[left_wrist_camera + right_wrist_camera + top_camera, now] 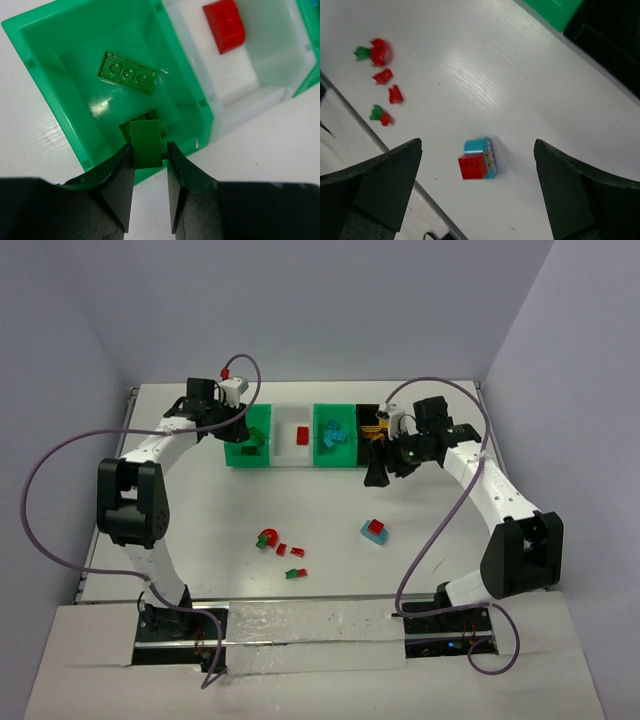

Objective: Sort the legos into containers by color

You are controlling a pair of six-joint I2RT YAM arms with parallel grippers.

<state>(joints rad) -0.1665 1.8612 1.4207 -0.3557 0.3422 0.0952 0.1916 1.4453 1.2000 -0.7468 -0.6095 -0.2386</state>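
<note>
Left gripper (150,148) clamped on a green brick (146,141) at the near wall of the leftmost green bin (45,50); flat green plate (127,73) lies inside. Red brick (225,25) sits in the white bin (280,65). Right gripper (476,147) is wide and empty by the black bin (366,450). Red-on-cyan stack (477,161) sits on the table nearer; red/green bits (283,550) lie loose to its left.

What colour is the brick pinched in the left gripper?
Green; the brick in the left gripper shows best in the left wrist view.
</note>
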